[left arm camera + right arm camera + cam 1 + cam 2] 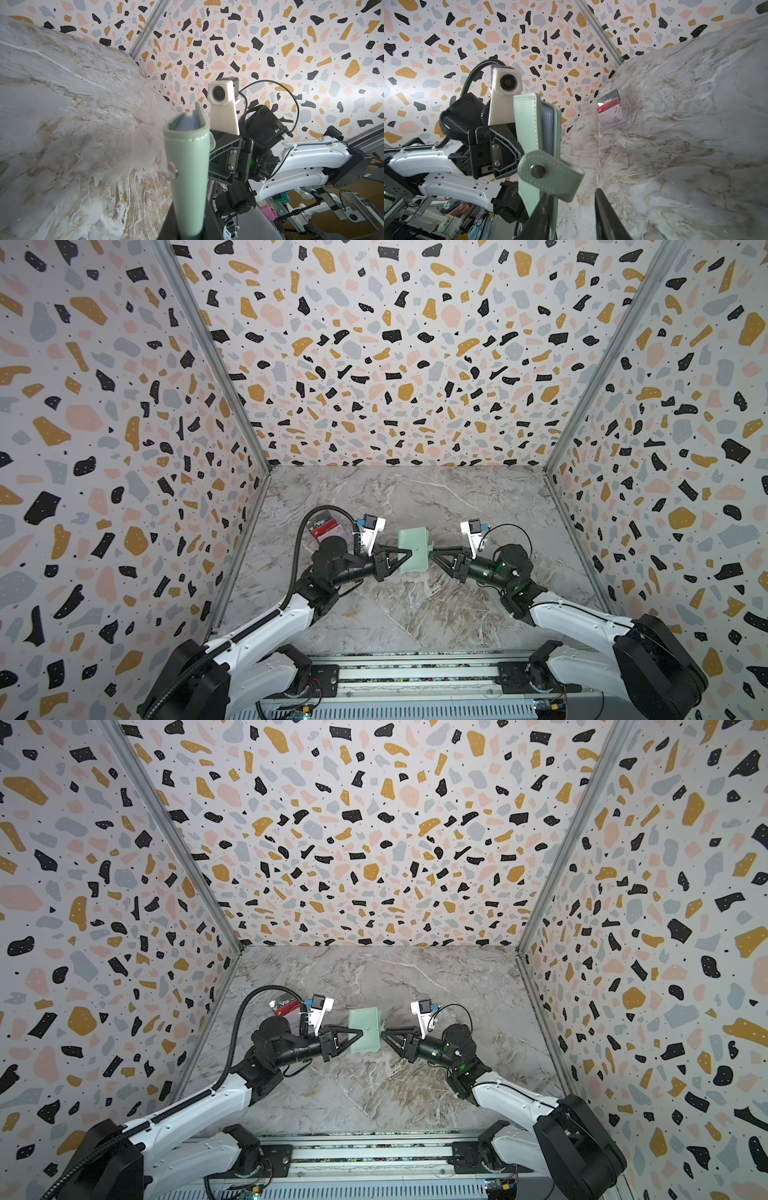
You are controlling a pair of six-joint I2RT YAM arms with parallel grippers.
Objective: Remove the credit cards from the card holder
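Note:
The pale mint-green card holder point(415, 537) point(365, 1017) hangs above the middle of the table, nearly closed. My left gripper point(409, 551) point(362, 1031) is shut on its spine side, and the holder point(187, 166) rises from between those jaws point(187, 230). Its snap strap point(548, 172) sticks out loose, with bluish sleeve edges behind it. My right gripper point(432, 553) point(383, 1033) point(573, 197) is open at the strap side. One finger lies along the cover's edge and the other stands apart. The credit cards are hidden inside the holder.
A clear plastic box point(328, 526) point(286, 1006) point(614, 112) stands at the back left behind my left arm, with dark, red and white-pink "Vip" cards in it. Patterned walls close the marble table point(415, 614) on three sides. A metal rail runs along the front.

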